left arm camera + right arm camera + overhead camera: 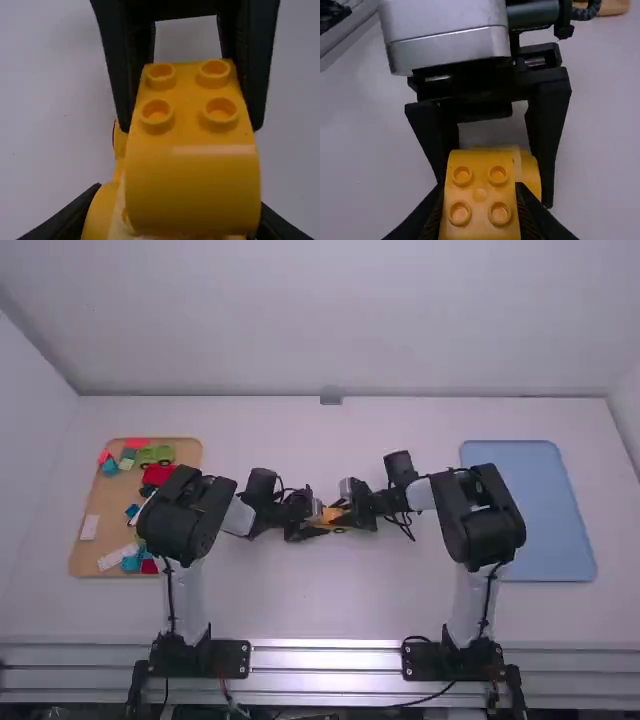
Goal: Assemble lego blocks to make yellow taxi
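Across the white table (330, 610), my left tool (316, 521) holds a yellow piece (102, 212) mid-table, against the studded yellow block (480, 195) my right tool (343, 515) grips; left lies a tan tray (88, 558) of blocks, right a blue tray (530, 510).

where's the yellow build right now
In the high view, the yellow build is mid-table, held by the left fingers and the right fingers, with the brown tray off to its left and the blue tray off to its right.

High view, forward and down, opposed wrist close-ups sharing yellow blocks (192, 185)
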